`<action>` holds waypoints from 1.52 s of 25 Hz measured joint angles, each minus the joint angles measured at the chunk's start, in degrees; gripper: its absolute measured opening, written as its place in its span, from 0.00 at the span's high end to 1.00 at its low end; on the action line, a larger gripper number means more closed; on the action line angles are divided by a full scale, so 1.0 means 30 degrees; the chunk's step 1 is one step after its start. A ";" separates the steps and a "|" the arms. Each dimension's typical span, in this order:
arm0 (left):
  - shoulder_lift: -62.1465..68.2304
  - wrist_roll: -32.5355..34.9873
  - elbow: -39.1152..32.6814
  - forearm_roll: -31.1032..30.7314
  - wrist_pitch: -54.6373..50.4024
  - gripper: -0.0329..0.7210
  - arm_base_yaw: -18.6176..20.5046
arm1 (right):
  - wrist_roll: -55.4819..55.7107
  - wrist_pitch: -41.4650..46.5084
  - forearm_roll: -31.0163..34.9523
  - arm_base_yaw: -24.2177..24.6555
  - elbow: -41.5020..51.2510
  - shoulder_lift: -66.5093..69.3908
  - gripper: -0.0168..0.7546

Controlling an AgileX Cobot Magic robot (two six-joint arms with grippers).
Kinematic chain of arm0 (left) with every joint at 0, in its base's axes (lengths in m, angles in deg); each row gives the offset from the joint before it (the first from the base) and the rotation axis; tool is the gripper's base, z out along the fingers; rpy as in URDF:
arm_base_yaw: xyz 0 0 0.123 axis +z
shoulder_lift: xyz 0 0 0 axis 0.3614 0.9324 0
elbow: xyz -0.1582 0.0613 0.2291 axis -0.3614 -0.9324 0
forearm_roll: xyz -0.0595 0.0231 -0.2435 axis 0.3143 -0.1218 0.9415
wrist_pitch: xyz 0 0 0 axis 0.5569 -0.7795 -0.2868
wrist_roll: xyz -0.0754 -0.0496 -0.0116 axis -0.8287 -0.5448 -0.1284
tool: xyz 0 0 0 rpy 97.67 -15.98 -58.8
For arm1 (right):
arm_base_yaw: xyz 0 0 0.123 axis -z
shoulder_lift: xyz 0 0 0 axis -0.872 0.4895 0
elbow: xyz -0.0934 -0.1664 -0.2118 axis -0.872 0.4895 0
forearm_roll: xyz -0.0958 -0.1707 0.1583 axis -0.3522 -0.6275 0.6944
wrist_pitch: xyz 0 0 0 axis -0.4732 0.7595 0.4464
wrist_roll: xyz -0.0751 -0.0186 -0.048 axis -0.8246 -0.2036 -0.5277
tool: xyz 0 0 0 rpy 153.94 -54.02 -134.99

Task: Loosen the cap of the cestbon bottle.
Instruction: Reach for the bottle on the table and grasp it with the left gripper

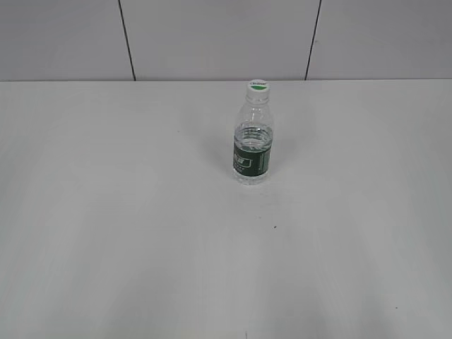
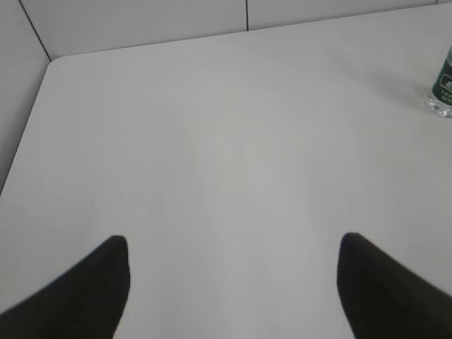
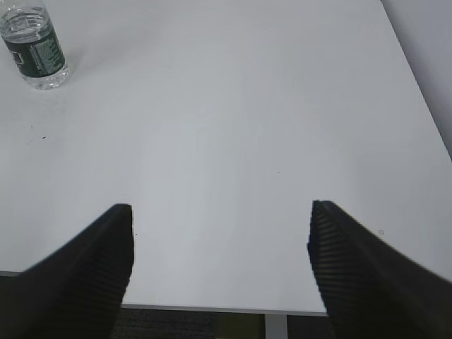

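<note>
The cestbon bottle (image 1: 252,145) stands upright on the white table, a little right of middle, clear with a dark green label band. Its white cap (image 1: 258,87) with a green mark sits on the neck. Neither gripper shows in the exterior view. The left gripper (image 2: 233,282) is open and empty over bare table; the bottle's lower part (image 2: 443,88) shows at the far right edge of that view. The right gripper (image 3: 220,247) is open and empty above the table's front edge; the bottle (image 3: 35,46) shows at the top left, its cap cut off.
The white table (image 1: 127,233) meets a grey panelled wall (image 1: 212,35) at the back. The left wrist view shows the table's left corner (image 2: 53,63). The right wrist view shows the table's right edge (image 3: 417,92) and front edge (image 3: 212,308).
</note>
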 joint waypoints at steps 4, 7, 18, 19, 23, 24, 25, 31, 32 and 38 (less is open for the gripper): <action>0.0000 0.0000 -0.0019 0.0000 0.0000 0.23 0.0000 | 0.0000 0.0000 0.0000 0.0000 0.0000 0.0000 0.22; 0.0000 0.0000 -0.0038 -0.0016 0.0019 0.24 0.0000 | 0.0000 0.0000 0.0000 0.0000 0.0000 0.0000 0.22; 0.0000 0.0000 0.0125 0.0027 0.0036 0.24 0.0000 | 0.0000 0.0000 0.0000 0.0000 0.0000 0.0000 0.22; 0.0050 0.0000 0.0334 0.0172 0.0083 0.24 0.0000 | 0.0000 0.0000 0.0000 0.0000 0.0000 0.0000 0.22; 0.1385 0.0000 0.1182 0.0971 0.1750 0.24 0.0000 | 0.0000 0.0000 0.0000 0.0000 0.0000 0.0000 0.22; 0.1909 0.0085 0.1381 0.1135 0.2533 0.24 0.0000 | 0.0000 0.0000 0.0000 0.0000 0.0000 0.0000 0.22; 0.2487 0.0252 0.1588 0.1200 0.3439 0.24 0.0000 | 0.0000 0.0000 0.0000 0.0000 0.0000 0.0000 0.22; 0.6950 0.0953 0.2985 0.1418 0.8376 0.27 0.0000 | 0.0000 0.0000 0.0000 0.0000 0.0000 0.0000 0.22; 0.7847 0.1001 0.3243 0.1664 0.9051 0.28 0.0000 | 0.0000 0.0000 0.0000 0.0000 0.0000 0.0000 0.22; 1.2823 0.1472 0.3939 0.2870 1.3527 0.30 -0.0015 | 0.0000 0.0000 0.0000 0.0000 0.0000 0.0000 0.22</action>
